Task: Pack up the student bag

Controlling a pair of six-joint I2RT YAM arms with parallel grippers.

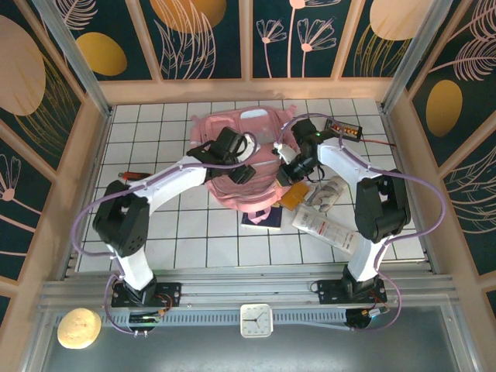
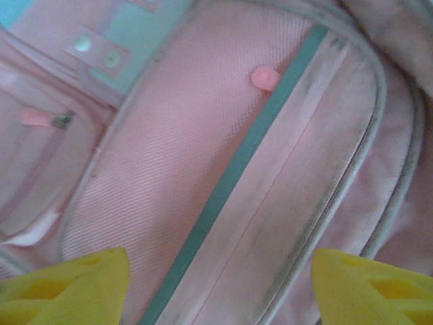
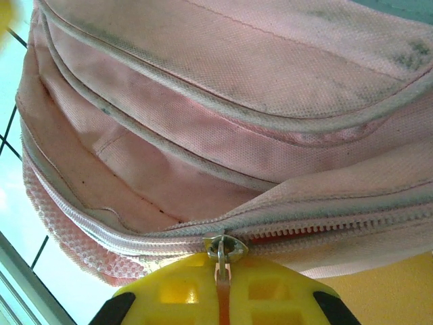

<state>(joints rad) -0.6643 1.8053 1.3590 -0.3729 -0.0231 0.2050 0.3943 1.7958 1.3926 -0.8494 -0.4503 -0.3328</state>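
The student bag, pink and soft, lies in the middle of the tiled table. My left gripper hovers over its front pocket, open, with the yellow fingertips wide apart and nothing between them. My right gripper is at the bag's right side, shut on the orange zipper pull just under the metal slider. To the right of the slider the zip teeth stand slightly apart with orange showing inside. In the right wrist view the bag's piped seams rise above the zip.
Right of the bag lie an orange packet and white packets, and in front of it a dark blue book. A black box with lights sits at the back right, a red-handled tool at the left. A clock is on the near rail.
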